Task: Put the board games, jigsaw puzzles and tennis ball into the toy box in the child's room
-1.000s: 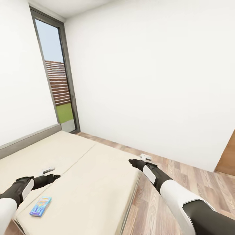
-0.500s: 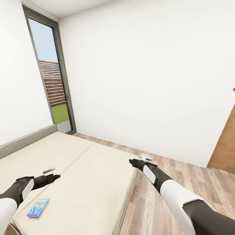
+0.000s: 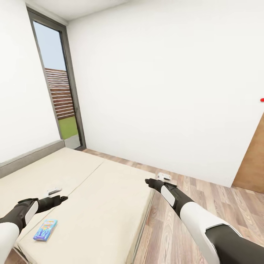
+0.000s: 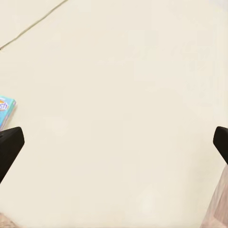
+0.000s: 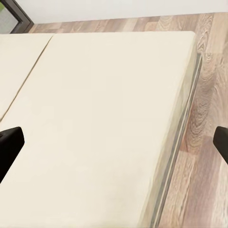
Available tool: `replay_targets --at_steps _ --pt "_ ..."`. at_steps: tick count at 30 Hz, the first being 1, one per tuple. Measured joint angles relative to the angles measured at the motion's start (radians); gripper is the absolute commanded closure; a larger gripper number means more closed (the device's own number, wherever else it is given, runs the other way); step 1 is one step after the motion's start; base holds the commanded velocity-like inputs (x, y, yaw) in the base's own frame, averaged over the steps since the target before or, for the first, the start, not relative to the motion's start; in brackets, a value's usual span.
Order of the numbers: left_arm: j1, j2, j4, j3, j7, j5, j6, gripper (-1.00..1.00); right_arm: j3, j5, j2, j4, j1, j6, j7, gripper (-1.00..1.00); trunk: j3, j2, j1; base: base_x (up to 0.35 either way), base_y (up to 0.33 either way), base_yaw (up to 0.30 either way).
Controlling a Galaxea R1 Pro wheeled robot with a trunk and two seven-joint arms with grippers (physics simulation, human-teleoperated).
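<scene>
One light blue board game (image 3: 45,230) lies flat on the cream mattress of the bed (image 3: 95,190), near its front corner. My left gripper (image 3: 63,198) hovers open just above and beyond it, holding nothing. In the left wrist view the board game (image 4: 5,110) peeks in at the edge beside the spread fingers of the left gripper (image 4: 114,142). My right gripper (image 3: 148,181) hangs open over the bed's far right edge. In the right wrist view the right gripper (image 5: 114,142) is open above bare mattress. The table, toy box, jigsaw puzzles and tennis ball are out of view.
Wood-plank floor (image 3: 205,198) runs along the bed's right side. A tall dark-framed window (image 3: 60,84) stands at the back left, past the grey headboard (image 3: 29,157). A brown wooden door (image 3: 253,165) is at the right, against the white wall.
The camera has swung to the right, bringing more of the brown door into the picture. Both arms keep their pose, and the board game lies where it was.
</scene>
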Motion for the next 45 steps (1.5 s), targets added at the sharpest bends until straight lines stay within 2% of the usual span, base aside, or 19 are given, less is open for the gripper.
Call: replay_targets --at_steps 45 --pt "0.0 0.0 0.0 0.001 0.0 -0.001 0.0 -1.0 0.0 -0.001 0.0 0.0 0.0 0.001 0.0 -1.0 0.013 0.0 0.0 -0.029 0.081 -0.129"
